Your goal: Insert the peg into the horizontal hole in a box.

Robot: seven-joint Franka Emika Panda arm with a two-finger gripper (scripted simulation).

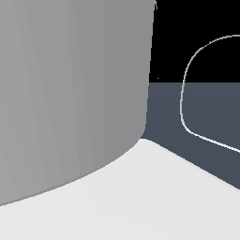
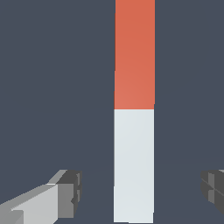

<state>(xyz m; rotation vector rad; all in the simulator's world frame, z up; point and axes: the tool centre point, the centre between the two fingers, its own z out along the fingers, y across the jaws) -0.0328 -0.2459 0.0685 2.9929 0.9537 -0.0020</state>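
Observation:
In the wrist view the peg [image 2: 134, 87] lies on the dark floor, an orange-red bar with a white end section [image 2: 134, 162]. My gripper [image 2: 140, 189] is open and straddles the white end. One grey finger [image 2: 65, 197] stands to one side and the other finger [image 2: 213, 186] shows at the frame edge. Floor shows between each finger and the peg, so neither touches it. The box and the hole are out of view in both frames. The exterior view shows neither the peg nor the gripper.
A large grey rounded body [image 1: 70, 93], very close to the camera, fills the exterior view's left. Below it is a white surface [image 1: 140, 201]. Dark floor [image 1: 197, 108] and a thin white curved line [image 1: 183, 93] show at the exterior view's right.

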